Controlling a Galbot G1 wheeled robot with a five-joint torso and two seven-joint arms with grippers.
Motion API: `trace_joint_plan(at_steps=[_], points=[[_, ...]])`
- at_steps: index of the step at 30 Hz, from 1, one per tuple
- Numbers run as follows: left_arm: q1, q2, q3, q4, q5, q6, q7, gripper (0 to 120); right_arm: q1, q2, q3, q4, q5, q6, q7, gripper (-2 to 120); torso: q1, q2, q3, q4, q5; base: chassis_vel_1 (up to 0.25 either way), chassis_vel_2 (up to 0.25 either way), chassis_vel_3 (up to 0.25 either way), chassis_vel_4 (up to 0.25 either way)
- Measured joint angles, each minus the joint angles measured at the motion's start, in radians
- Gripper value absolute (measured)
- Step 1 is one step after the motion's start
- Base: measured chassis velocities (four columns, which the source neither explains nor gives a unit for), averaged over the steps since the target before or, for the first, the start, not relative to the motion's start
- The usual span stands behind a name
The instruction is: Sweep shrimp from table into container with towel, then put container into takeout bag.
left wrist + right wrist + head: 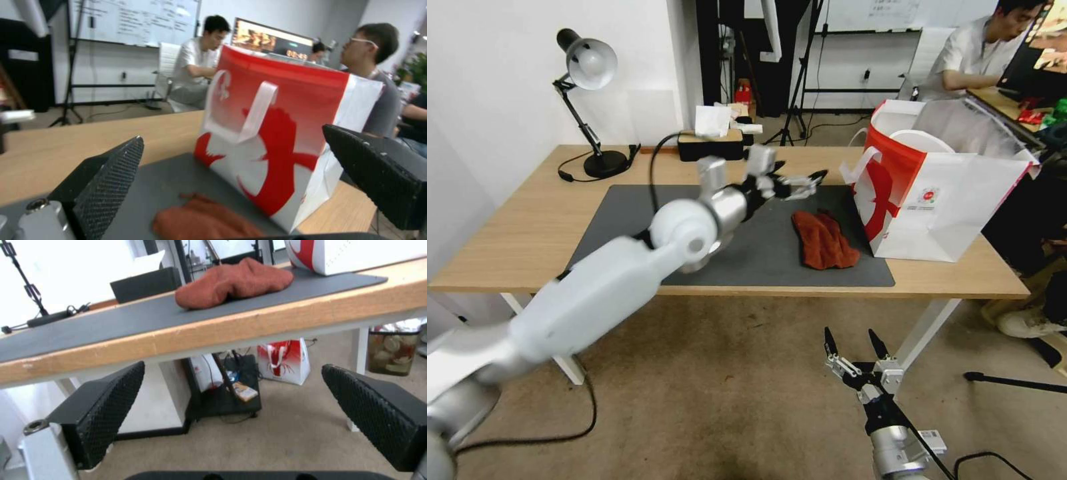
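Parked low below the desk's near edge, the right gripper is held spread, while the left gripper, spread and empty, is hung above the towel beside the takeout bag, where the container's rim is seen.

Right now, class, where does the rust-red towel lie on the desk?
In the head view the towel lies crumpled on the dark grey mat, toward its right end, just left of the takeout bag and below the open left gripper.
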Motion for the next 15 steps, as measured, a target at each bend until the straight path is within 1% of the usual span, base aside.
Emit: trace_joint_plan(at_steps=[1,2,3,4,5,6,7,8,10,11,12,13,14,15], points=[[0.000,0.000,0.000,0.000,0.000,0.000,0.000,100,0.000,0.000,0.000,0.000,0.000,0.000,0.000,100,0.000,0.000,0.000,0.0000,0.0000,0.000,0.000,0.000,0.000],[0.050,0.007,-0.029,-0.021,0.020,-0.001,0.004,100,0.000,0.000,0.000,0.001,0.000,0.001,0.000,100,0.000,0.000,0.000,0.0000,0.0001,0.000,0.000,0.000,0.000],[0.134,0.020,-0.070,-0.050,0.058,-0.003,0.012,100,0.000,-0.002,0.000,0.003,-0.001,0.002,-0.001,100,0.000,0.000,0.000,0.0003,0.0001,0.000,0.000,0.000,0.000],[0.195,0.029,-0.104,-0.069,0.091,-0.007,0.022,100,0.000,-0.003,0.000,0.004,-0.001,0.002,-0.002,100,0.000,0.000,0.000,0.0004,-0.0001,0.000,0.000,0.000,0.000],[0.195,0.029,-0.104,-0.069,0.091,-0.007,0.022,100,0.000,-0.003,0.000,0.004,-0.001,0.002,-0.002,100,0.000,0.000,0.000,0.0004,-0.0001,0.000,0.000,0.000,0.000],[0.245,0.033,-0.136,-0.088,0.119,-0.011,0.030,100,0.001,-0.004,0.001,0.006,-0.001,0.004,-0.003,100,0.000,0.000,0.000,0.0002,0.0003,0.000,0.000,0.000,0.000],[0.309,0.034,-0.177,-0.112,0.150,-0.013,0.036,100,0.002,-0.005,0.003,0.007,-0.001,0.006,-0.005,100,0.000,0.000,0.000,0.0001,0.0003,0.000,0.000,0.000,0.000],[0.309,0.034,-0.177,-0.112,0.150,-0.013,0.036,100,0.002,-0.005,0.003,0.007,-0.001,0.006,-0.005,100,0.000,0.000,0.000,0.0001,0.0003,0.000,0.000,0.000,0.000],[0.445,0.028,-0.273,-0.157,0.219,-0.023,0.047,100,0.003,-0.006,0.006,0.007,-0.001,0.009,-0.009,100,0.000,0.000,0.000,-0.0001,0.0007,0.000,0.000,0.000,0.000],[0.445,0.028,-0.273,-0.157,0.219,-0.023,0.047,100,0.003,-0.006,0.006,0.007,-0.001,0.009,-0.009,100,0.000,0.000,0.000,-0.0001,0.0007,0.000,0.000,0.000,0.000],[0.482,0.025,-0.298,-0.168,0.238,-0.026,0.051,100,0.003,-0.007,0.006,0.007,-0.001,0.010,-0.009,100,0.000,0.000,0.000,-0.0001,0.0004,0.000,0.000,0.000,0.000],[0.585,0.011,-0.358,-0.193,0.298,-0.044,0.067,100,0.003,-0.007,0.010,0.008,-0.002,0.012,-0.012,100,0.000,0.000,0.000,0.0000,0.0003,0.000,0.000,0.000,0.000],[0.585,0.011,-0.358,-0.193,0.298,-0.044,0.067,100,0.003,-0.007,0.010,0.008,-0.002,0.012,-0.012,100,0.000,0.000,0.000,0.0000,0.0003,0.000,0.000,0.000,0.000],[0.694,-0.015,-0.421,-0.214,0.374,-0.075,0.091,100,0.003,-0.007,0.015,0.010,-0.003,0.016,-0.016,100,0.000,0.000,0.000,0.0003,0.0005,0.000,0.000,0.000,0.000]])
